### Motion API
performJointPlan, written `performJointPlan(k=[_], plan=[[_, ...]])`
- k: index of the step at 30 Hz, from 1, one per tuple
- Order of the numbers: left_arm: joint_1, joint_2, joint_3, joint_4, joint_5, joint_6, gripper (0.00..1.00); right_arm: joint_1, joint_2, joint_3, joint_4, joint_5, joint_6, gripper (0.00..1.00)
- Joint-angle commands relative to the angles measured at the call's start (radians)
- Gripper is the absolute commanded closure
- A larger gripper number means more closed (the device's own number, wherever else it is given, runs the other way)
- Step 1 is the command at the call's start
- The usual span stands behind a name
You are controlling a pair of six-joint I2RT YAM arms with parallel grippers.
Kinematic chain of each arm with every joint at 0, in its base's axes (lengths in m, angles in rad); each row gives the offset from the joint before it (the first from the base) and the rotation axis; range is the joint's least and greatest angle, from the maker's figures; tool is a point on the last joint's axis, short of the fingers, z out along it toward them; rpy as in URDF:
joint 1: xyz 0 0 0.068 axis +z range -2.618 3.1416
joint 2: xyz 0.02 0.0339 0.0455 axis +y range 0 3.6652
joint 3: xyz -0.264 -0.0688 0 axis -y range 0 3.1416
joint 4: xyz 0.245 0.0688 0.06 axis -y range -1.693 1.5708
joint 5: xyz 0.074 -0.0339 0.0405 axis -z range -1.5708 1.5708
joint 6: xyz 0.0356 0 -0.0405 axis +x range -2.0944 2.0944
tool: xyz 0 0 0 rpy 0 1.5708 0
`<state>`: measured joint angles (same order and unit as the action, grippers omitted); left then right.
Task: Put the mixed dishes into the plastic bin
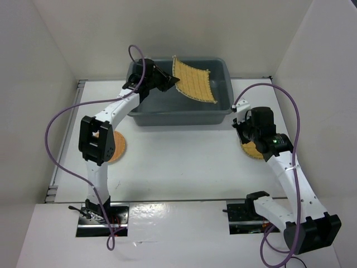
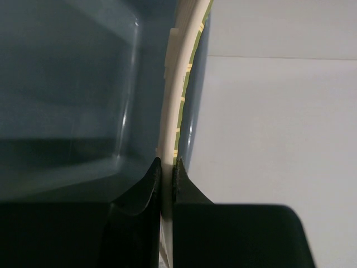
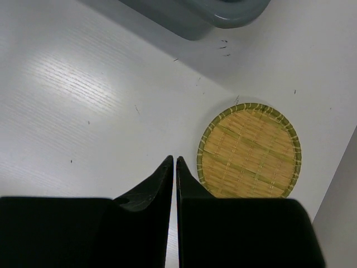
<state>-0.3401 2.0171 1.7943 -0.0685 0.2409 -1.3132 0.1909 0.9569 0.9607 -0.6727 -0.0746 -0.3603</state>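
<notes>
the left gripper is pinching the square yellow mat by its left edge, with one finger on each side of it. the mat hangs tilted in the air over the grey bin, above the right half of it. its low corner is close to the bin's right rim, and i cannot tell if it touches. in the left wrist view the mat shows only as a thin pale strip going up from the fingers, with the bin's inside wall on the left of it. the bin sits at the far edge of the white desk, about in the middle. the right gripper has its two black fingers pressed together with nothing between them. it hangs above the desk near the bin's near right corner. the pale yellow round disc lies flat on the desk near the right edge, just beside the right gripper's fingers and apart from the bin. the orange-brown round disc lies flat near the left edge of the desk, partly hidden under the left arm.
</notes>
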Motion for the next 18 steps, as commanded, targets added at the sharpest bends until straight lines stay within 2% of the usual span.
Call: performJointPlan(k=[1,8,16,18], plan=[[-0.004,0.037,0.147,0.066,-0.014,-0.009,1.00,-0.008,0.000,0.001,0.032,-0.013,-0.002,0.91],[-0.013,0.247,0.322,-0.020,-0.014,0.022,1.00,-0.008,0.000,0.001,0.032,-0.013,-0.002,0.91],[-0.022,0.521,0.802,-0.347,-0.039,0.153,1.00,-0.008,0.000,0.001,0.032,-0.013,-0.002,0.90],[-0.031,0.673,1.099,-0.495,-0.029,0.154,1.00,-0.008,0.000,0.001,0.032,-0.013,-0.002,0.90]])
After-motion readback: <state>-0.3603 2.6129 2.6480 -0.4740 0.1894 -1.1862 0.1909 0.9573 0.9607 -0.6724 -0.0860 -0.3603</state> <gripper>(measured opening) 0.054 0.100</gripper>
